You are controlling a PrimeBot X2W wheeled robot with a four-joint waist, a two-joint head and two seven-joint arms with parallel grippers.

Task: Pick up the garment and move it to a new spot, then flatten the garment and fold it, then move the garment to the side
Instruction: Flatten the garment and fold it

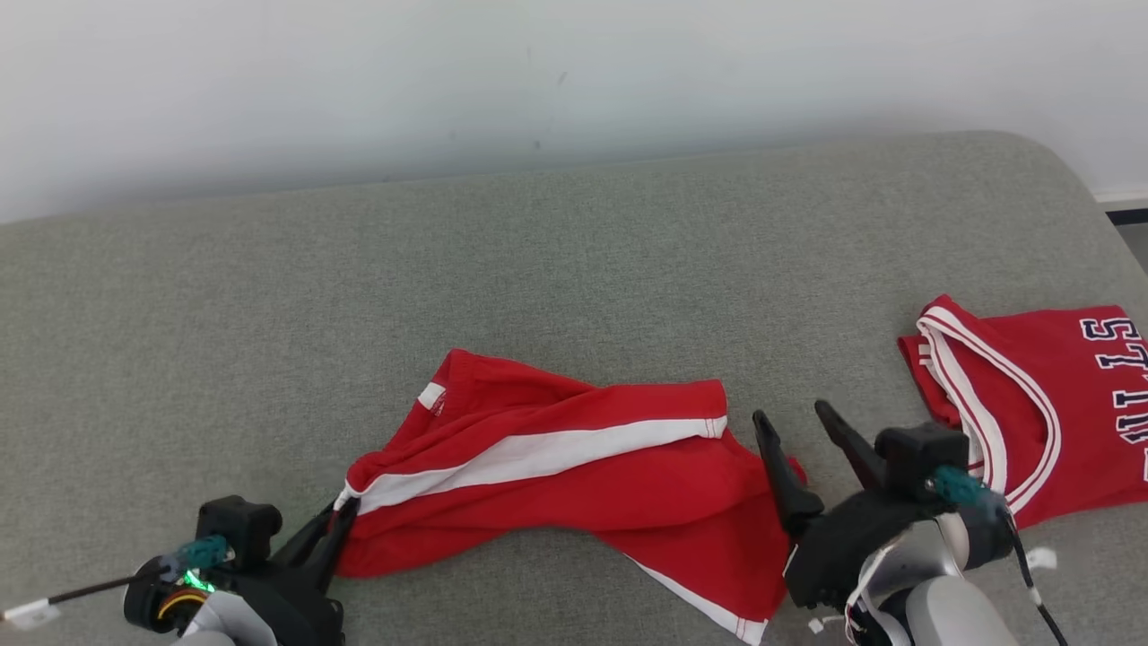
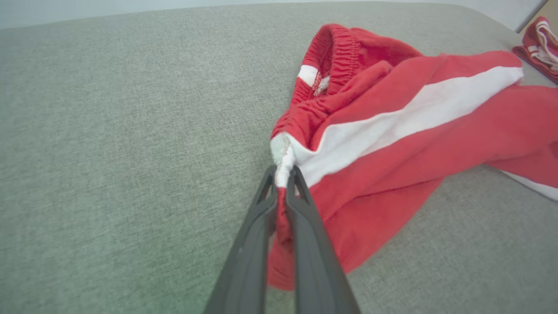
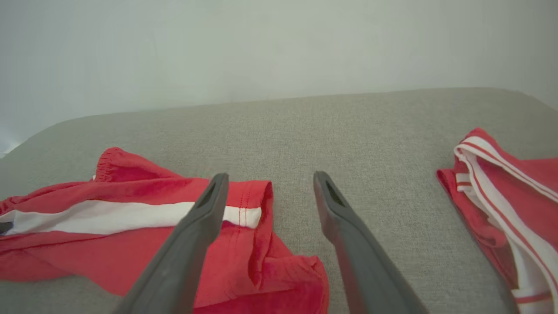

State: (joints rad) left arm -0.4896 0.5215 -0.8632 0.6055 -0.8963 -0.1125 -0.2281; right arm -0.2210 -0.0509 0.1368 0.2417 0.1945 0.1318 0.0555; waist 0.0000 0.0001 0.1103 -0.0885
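The garment (image 1: 574,484) is a pair of red shorts with a white side stripe, lying crumpled on the grey cushion. My left gripper (image 1: 345,507) is shut on the garment's left corner; in the left wrist view the left gripper (image 2: 284,172) pinches the white stripe end of the garment (image 2: 392,144). My right gripper (image 1: 794,414) stands open just above the shorts' right leg; in the right wrist view the right gripper (image 3: 270,176) has its left finger over the red cloth of the garment (image 3: 130,218) and nothing between its fingers.
A red jersey (image 1: 1031,404) with white trim and dark lettering lies at the cushion's right end, also seen as the jersey (image 3: 505,196) and the jersey (image 2: 538,43). The grey cushion (image 1: 448,287) meets a pale wall (image 1: 538,81) behind.
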